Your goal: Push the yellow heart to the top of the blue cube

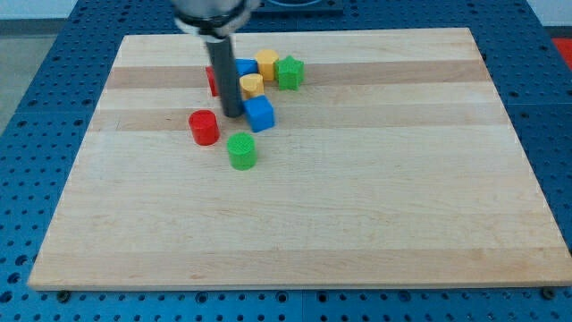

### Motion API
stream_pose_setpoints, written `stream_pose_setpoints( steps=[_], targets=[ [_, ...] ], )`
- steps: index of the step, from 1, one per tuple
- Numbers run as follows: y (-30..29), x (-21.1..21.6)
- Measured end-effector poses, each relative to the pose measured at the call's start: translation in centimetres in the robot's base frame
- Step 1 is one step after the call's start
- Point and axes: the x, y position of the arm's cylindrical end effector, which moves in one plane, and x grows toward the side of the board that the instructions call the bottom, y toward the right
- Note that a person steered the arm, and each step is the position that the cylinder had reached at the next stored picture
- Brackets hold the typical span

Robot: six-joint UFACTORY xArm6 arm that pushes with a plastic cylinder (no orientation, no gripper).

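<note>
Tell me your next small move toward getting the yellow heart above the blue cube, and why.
Probably a short nudge toward the view's right. My tip sits just left of the blue cube, with the yellow heart up and to its right, already touching the cube's top edge, slightly left of centre.

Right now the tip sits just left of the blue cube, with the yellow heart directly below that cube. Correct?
Not quite. The camera view shows the yellow heart directly above the blue cube, not below it. My tip does sit just left of that cube.
</note>
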Motion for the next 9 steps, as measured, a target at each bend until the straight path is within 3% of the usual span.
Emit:
stream_pose_setpoints(
  steps=[1,3,4,5,6,7,9],
  targets=[
    [3.9,0.3],
    [-9.3,0.3],
    [-10.9,-2.4],
    [-6.5,-6.0],
    [0.5,-4.5],
    [3.4,-1.4],
    [4.1,-1.0]
  ],
)
